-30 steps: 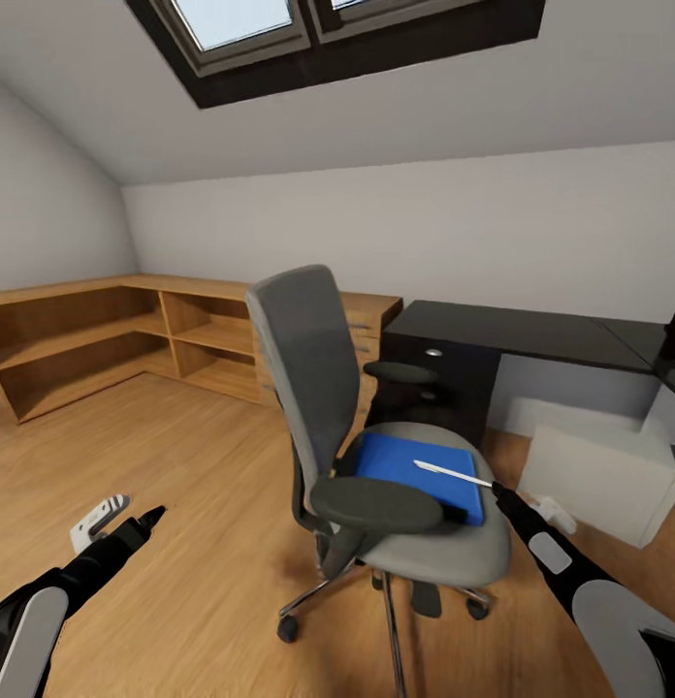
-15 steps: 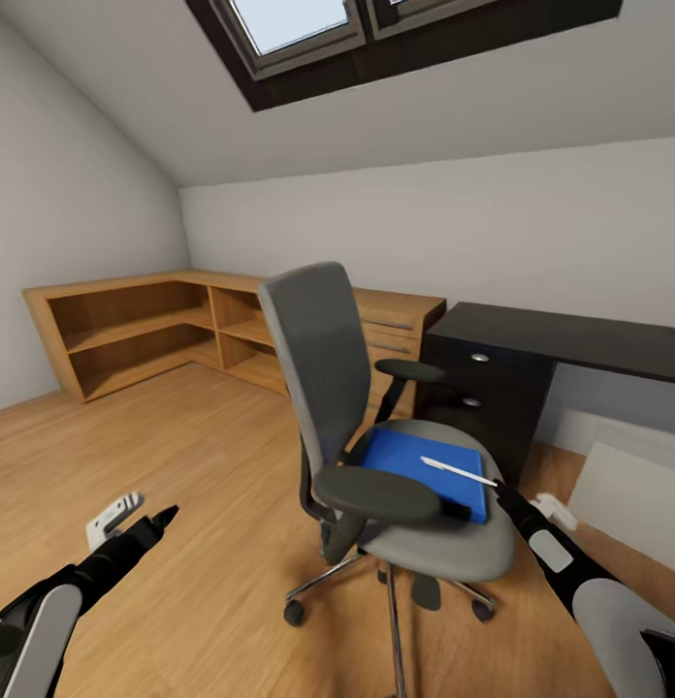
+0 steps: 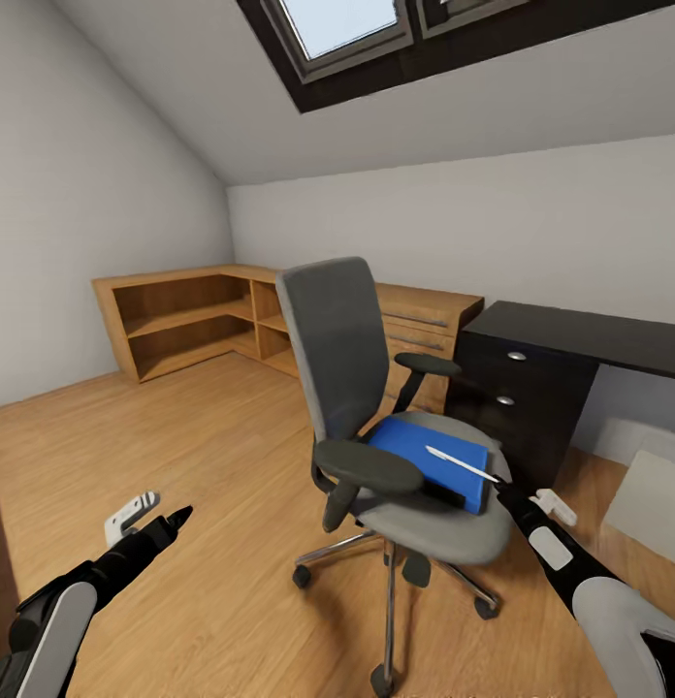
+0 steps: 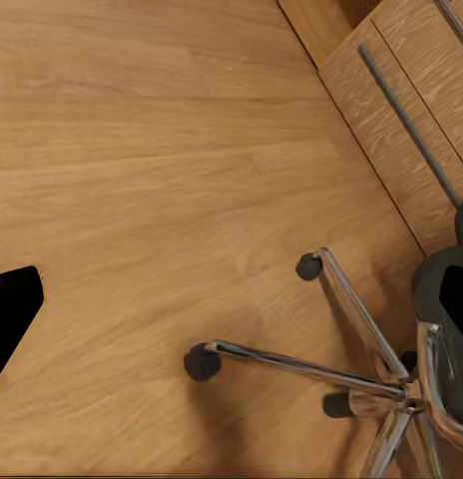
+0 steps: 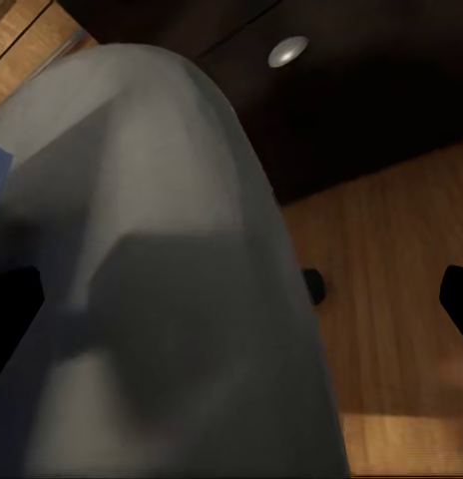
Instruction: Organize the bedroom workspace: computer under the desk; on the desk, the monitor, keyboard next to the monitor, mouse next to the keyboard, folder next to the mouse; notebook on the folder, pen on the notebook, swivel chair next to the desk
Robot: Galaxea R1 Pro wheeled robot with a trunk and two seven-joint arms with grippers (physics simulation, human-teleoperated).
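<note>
Right gripper (image 3: 525,499) hangs spread and empty just beside the seat edge, left gripper (image 3: 151,518) open over bare floor — the pen (image 3: 462,464) lies loose on the folder (image 3: 430,460) on the chair (image 3: 376,388), so one nudge could roll it off.

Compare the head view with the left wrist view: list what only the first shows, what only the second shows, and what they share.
Only the head view: the bright blue flat folder on the grey seat, the thin pale pen lying on it, the matte black desk with round silver knobs, a skylight, and both grippers, left and right.

Only the left wrist view: a close look down on the chair's black castors and long grey cabinet handles.

Both: the grey swivel chair with its metal star base, the light wooden low cabinets, and the wood plank floor.
</note>
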